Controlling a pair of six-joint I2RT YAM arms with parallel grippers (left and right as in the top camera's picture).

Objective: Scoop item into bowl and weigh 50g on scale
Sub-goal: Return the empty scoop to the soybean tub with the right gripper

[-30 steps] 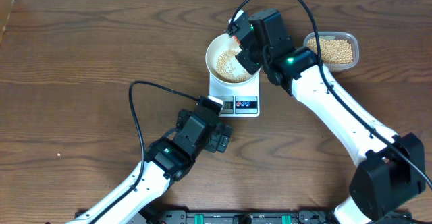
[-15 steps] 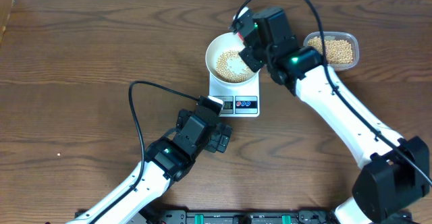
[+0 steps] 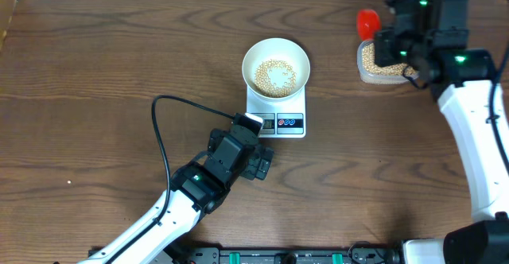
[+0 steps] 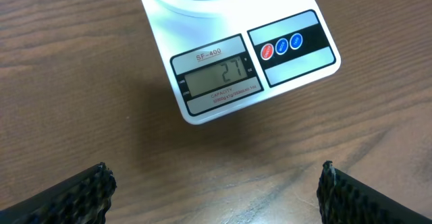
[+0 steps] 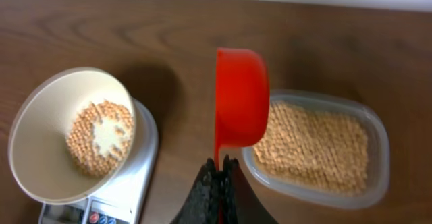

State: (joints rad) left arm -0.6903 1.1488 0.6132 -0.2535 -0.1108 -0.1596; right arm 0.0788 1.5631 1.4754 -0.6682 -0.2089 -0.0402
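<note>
Centre top: round white bowl w/ tan beans on flat white scale | upper right: clear tub of beans, red scoop over its left edge | right gripper clamped on scoop handle | left gripper jaws wide apart, empty, below scale | wood table

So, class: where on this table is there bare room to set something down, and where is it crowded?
Free: the wide bare wood left of the bowl and scale, above the left gripper's cable, and the stretch between the scale and the right arm. Crowded: the far right corner, where the right gripper holds the red scoop beside the bean tub.
</note>
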